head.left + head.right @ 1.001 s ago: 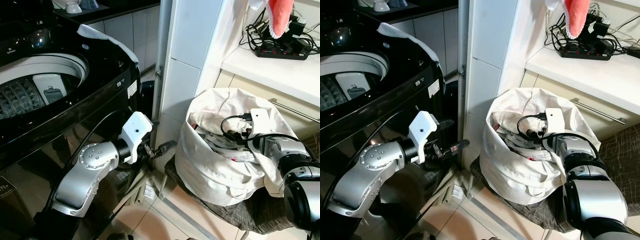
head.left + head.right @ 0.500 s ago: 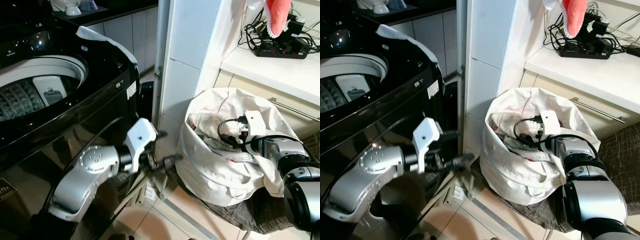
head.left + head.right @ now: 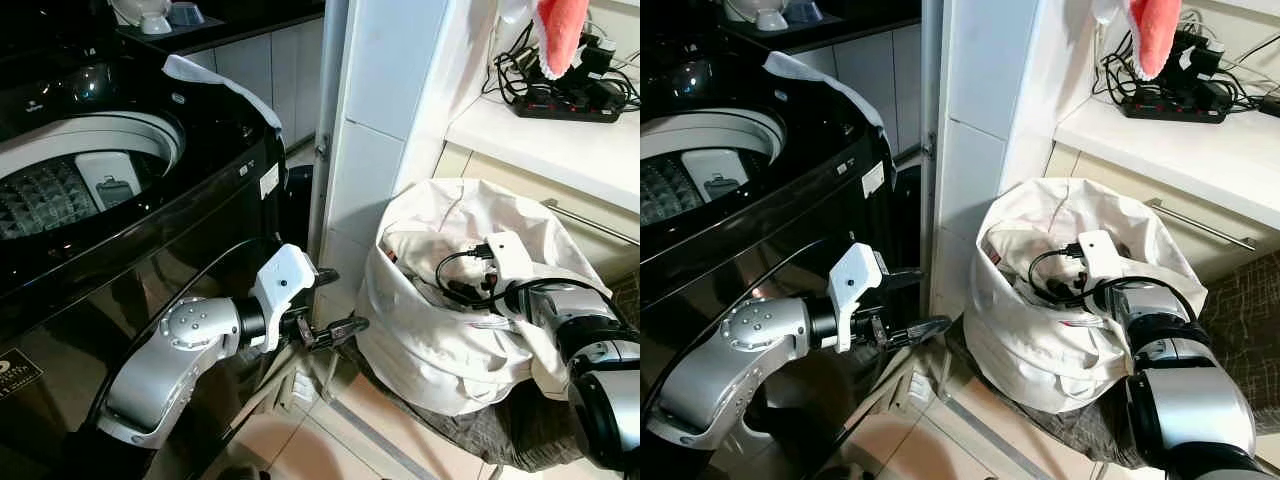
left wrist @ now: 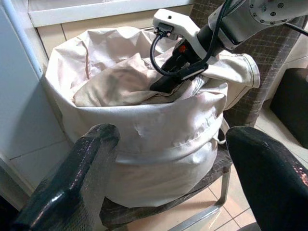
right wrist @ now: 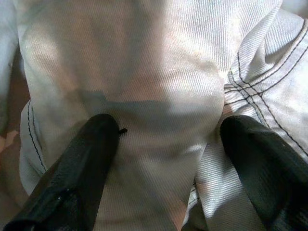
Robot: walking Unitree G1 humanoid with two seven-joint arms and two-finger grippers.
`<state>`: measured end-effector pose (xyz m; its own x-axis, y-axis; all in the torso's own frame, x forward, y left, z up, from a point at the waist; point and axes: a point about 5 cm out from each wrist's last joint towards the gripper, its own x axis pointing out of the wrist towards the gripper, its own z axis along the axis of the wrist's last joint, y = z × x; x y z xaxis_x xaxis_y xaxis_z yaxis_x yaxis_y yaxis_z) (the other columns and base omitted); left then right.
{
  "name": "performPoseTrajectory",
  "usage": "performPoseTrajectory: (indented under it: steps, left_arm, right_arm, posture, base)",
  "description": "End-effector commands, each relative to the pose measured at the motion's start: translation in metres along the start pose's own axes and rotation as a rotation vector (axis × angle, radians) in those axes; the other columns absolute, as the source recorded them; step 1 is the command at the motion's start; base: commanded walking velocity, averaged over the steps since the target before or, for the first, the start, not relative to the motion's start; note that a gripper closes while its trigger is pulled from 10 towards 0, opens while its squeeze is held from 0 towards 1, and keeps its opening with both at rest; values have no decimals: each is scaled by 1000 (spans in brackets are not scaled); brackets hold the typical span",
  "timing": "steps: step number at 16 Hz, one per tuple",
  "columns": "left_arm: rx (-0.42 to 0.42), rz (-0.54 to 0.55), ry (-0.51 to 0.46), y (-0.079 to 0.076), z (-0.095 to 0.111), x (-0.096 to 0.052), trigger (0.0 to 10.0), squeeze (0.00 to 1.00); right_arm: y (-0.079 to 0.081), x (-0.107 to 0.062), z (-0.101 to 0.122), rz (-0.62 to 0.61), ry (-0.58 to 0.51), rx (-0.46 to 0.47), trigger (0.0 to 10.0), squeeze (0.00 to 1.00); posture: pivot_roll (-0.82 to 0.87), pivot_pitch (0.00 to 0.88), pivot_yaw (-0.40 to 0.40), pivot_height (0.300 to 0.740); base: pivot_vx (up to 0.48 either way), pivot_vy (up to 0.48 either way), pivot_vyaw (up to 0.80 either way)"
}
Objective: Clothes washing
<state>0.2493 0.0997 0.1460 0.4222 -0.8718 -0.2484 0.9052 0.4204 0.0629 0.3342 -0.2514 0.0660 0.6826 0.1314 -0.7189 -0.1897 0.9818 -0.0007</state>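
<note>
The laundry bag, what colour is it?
Off-white, cream; the laundry bag shows best in the left wrist view.

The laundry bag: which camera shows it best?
The left wrist view: the whole laundry bag faces it, with the right gripper reaching in. Both eye views show it from above, partly behind the right arm. The right wrist view shows close-up pale cloth between open fingers.
</note>
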Motion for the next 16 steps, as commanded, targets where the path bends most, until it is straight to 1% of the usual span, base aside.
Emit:
performPoseTrajectory:
  steps: [1,9,16]
  left_arm:
    - [24,-22,2,-4,3,1,10000,0]
    - [29,-15,9,-2,2,2,10000,0]
    - [24,-8,13,0,1,3,10000,0]
  right_arm:
    - [-6,-1,-16,-19,56,25,0,0]
    - [-8,-2,-13,-24,29,52,0,0]
    - [-9,-3,-6,-9,-24,123,0,0]
  posture:
    - [45,0,-41,740]
    - [42,0,-39,740]
    - [38,0,-39,740]
  base:
    - [0,0,0]
    - [0,0,0]
    - [0,0,0]
